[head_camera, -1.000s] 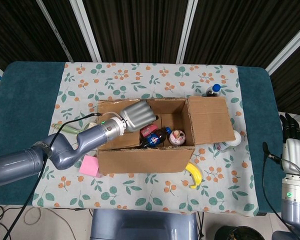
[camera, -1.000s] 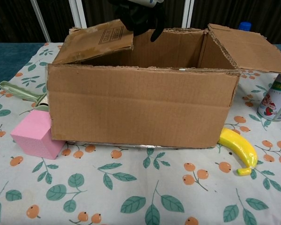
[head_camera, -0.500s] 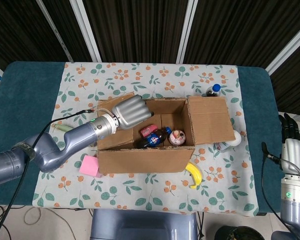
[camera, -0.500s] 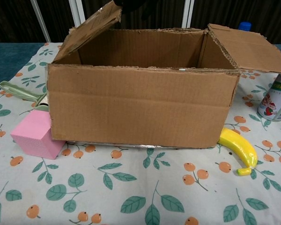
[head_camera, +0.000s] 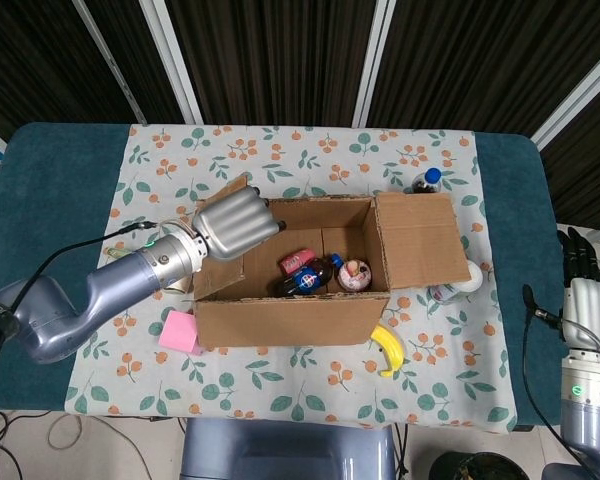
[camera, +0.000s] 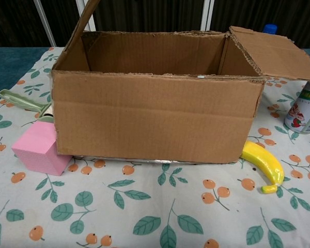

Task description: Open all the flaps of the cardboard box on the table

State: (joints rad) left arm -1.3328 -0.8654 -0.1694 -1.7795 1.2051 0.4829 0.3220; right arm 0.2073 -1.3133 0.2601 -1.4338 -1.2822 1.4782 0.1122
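One robot hand (head_camera: pixel 236 222) presses the cardboard box's (head_camera: pixel 310 320) upright left flap (head_camera: pixel 223 197).

One box (head_camera: pixel 300 268), perhaps three bottles (head_camera: pixel 426 180).

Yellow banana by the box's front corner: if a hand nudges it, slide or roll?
The curved yellow banana lies flat on the floral tablecloth, so it would probably pivot or slide, not roll. Its glossy skin suggests plastic: likely light, maybe slippery.
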